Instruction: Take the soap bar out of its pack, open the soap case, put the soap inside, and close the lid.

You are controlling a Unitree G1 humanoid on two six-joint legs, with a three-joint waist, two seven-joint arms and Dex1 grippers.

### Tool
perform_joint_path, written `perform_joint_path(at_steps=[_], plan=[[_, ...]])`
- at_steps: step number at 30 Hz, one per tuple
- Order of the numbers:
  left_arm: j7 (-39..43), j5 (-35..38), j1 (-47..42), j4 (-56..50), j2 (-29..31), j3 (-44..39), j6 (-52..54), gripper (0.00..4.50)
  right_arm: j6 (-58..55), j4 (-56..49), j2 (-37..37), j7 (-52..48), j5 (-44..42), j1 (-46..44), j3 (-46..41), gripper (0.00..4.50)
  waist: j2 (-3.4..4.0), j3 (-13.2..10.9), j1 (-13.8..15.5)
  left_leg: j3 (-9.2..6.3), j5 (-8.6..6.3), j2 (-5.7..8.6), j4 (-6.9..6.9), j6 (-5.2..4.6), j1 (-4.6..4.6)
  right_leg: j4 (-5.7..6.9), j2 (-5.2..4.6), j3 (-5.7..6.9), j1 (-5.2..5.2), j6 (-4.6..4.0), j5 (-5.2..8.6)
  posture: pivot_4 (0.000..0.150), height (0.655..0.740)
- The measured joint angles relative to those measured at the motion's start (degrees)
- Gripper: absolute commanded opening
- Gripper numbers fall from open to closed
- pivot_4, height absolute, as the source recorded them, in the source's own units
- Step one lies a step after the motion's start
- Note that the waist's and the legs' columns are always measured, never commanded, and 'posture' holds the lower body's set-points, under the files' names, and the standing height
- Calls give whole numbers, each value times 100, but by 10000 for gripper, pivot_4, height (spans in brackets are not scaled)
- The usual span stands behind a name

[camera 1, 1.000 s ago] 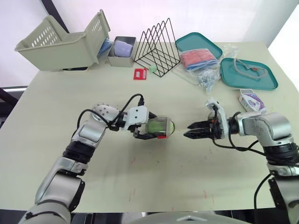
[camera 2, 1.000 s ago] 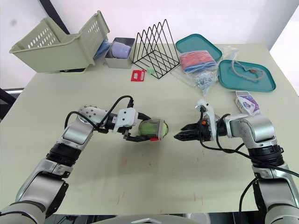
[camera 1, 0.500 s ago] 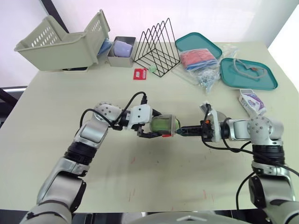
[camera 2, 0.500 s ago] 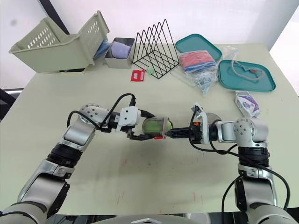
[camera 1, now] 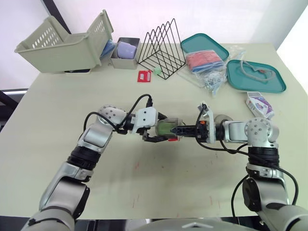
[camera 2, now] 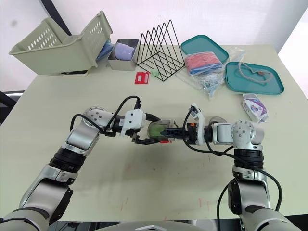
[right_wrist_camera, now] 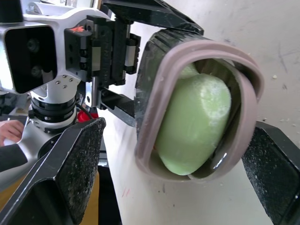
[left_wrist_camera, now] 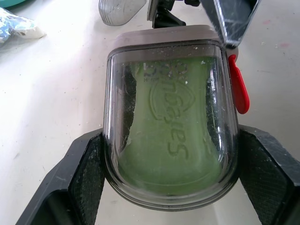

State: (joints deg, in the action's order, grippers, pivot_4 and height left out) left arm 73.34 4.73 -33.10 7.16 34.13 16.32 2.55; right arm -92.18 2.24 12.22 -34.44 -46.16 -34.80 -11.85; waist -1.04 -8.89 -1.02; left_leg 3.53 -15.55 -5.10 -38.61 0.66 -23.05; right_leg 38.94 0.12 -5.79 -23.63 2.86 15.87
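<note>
Soap in, lid pending: my left gripper clenches the clear plastic soap case holding the pale green soap bar, my released right gripper straddling its open mouth, where closing likely needs a square push.

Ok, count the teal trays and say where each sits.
2. One teal tray lies at the far side, just right of the wire rack, partly under a red packet; the other tray sits further right, near the table's right edge. The basket could hide more.
</note>
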Motion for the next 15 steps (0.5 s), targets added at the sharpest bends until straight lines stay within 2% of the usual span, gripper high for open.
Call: perform_joint_path(at_steps=[15], plan=[[-67, -5, -2, 0, -8, 1, 17, 34602, 0, 64, -180, 420, -233, 0, -47, 44362, 0, 0, -8, -1, 0, 0, 4, 0, -1, -3, 0, 0, -1, 0, 0, 1500, 7400]])
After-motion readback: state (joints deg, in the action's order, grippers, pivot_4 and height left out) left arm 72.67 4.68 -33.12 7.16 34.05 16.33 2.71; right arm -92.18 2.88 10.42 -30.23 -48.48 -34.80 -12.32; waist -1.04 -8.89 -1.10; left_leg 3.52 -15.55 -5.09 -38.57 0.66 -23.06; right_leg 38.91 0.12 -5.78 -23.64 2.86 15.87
